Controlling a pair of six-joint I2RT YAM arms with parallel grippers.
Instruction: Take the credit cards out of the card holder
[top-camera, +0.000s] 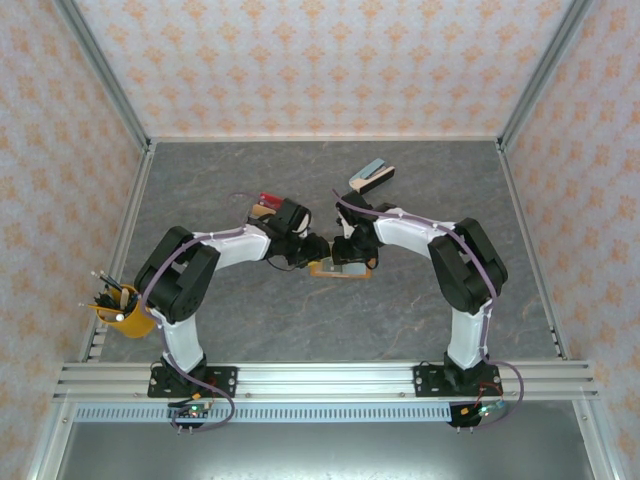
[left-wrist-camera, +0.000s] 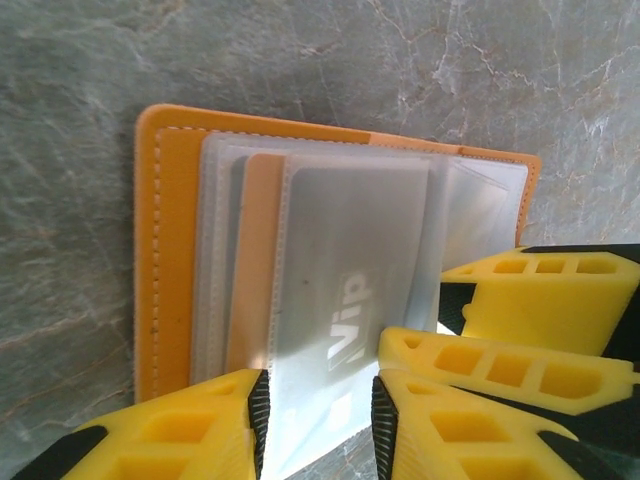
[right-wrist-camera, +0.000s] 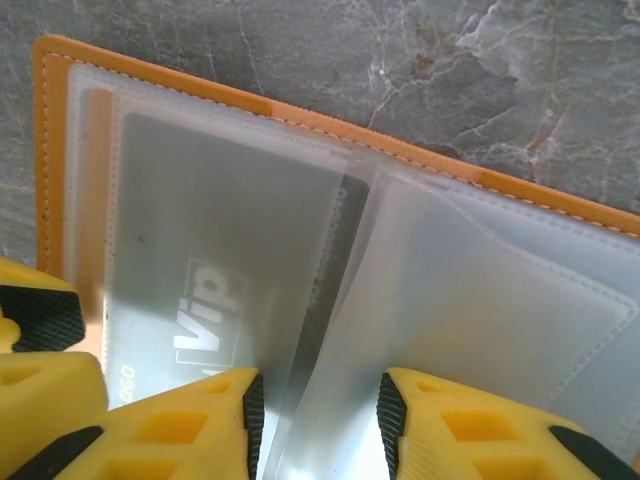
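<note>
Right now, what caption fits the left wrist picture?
Left fingers flank a clear VIP card sleeve in the open card holder.

Open card holder (left-wrist-camera: 150, 250) on marble table (left-wrist-camera: 60, 150); left gripper (left-wrist-camera: 320, 420) fingers straddle VIP card (left-wrist-camera: 350, 260) sleeve edge.

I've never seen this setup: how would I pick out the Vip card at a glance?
On the grey stone-look table, find the orange card holder lying open in the middle. Inside its clear plastic sleeves lies a grey card; it alone carries pale "Vip" lettering, while the tan card beside it is plain.
</note>
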